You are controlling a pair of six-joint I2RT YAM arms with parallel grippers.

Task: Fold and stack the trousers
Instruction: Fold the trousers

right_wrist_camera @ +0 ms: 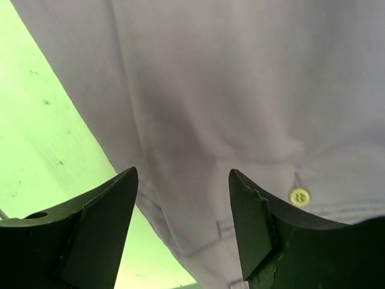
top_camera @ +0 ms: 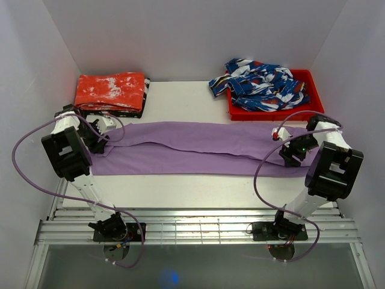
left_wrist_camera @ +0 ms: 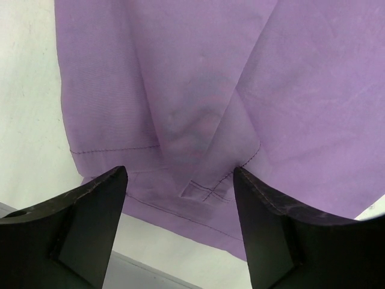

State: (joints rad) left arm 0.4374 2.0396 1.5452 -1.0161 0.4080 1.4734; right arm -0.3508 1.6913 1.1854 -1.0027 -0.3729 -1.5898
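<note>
Across the middle of the worktop (top_camera: pixel 180 96) the trousers (top_camera: pixel 198 147) lie flat, left fingers (left_wrist_camera: pixel 90 211) and right fingers (right_wrist_camera: pixel 90 223) spread empty over opposite ends, likely poised to pinch for folding.

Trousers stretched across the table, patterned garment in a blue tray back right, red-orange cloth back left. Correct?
The tray is red, not blue; the top external view shows it. The trousers, patterned garment and red-orange cloth are as you say.
</note>
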